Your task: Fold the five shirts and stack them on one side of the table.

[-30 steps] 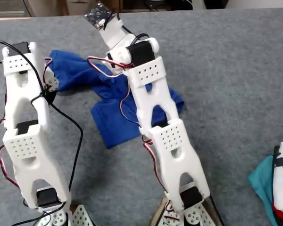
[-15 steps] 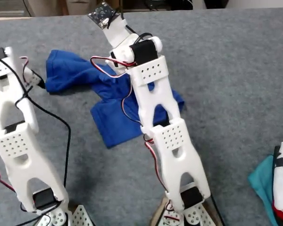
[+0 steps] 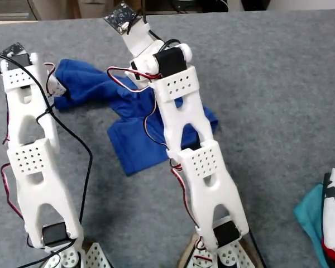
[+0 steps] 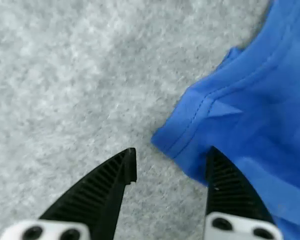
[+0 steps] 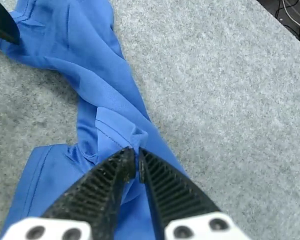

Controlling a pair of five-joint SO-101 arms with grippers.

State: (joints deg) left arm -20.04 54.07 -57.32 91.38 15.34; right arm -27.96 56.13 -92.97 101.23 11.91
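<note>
A crumpled blue shirt (image 3: 131, 146) lies on the grey table, partly under the right arm. My left gripper (image 4: 172, 162) is open low over the table, and the shirt's hemmed corner (image 4: 177, 142) lies just between its fingertips. From above, that gripper (image 3: 58, 90) sits at the shirt's left end. My right gripper (image 5: 136, 154) is shut well above the middle of the blue shirt (image 5: 105, 85). The tip of the left gripper's finger (image 5: 1, 22) shows beside the shirt's far end.
A pile of other shirts (image 3: 330, 215), teal, white with black print and red, lies at the table's right edge. Bare grey table (image 3: 279, 95) stretches between the blue shirt and that pile.
The left arm swung out to the left, away from the shirt, then came back to its left corner. The right arm barely moved.
</note>
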